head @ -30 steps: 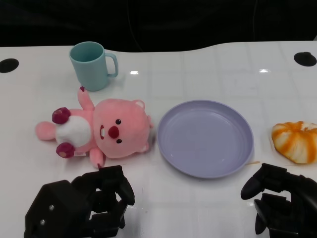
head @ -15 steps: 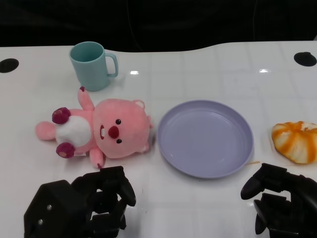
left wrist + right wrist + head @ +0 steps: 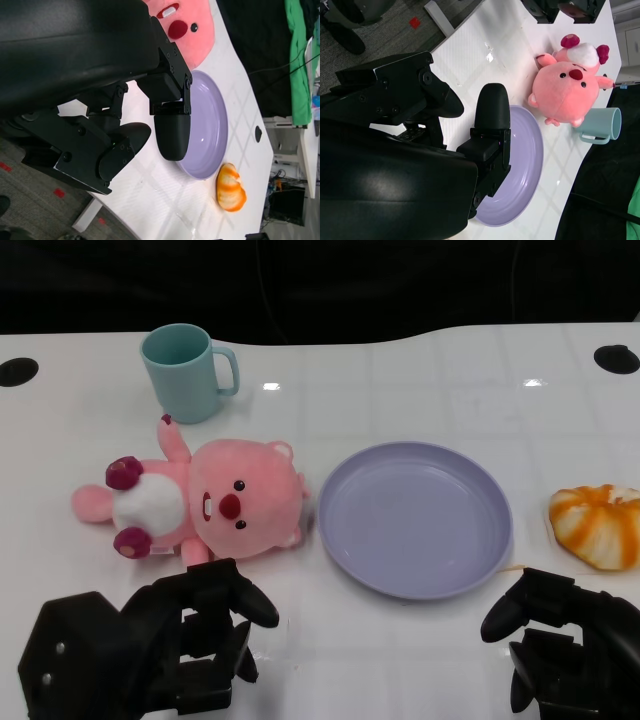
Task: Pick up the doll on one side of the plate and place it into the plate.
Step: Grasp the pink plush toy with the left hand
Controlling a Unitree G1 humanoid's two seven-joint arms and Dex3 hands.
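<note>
The doll (image 3: 200, 502) lay on its back just left of the plate (image 3: 414, 518) (not touching the rim); the left hand (image 3: 150, 650) sat near it, fingers apart, empty; approach stage; next, reach and grasp. The right hand (image 3: 560, 650) held nothing.

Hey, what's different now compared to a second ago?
The left hand has shifted left and reached its fingers toward the doll, not yet touching. The right hand barely moved. Doll, plate, mug and orange bun stayed put.
</note>
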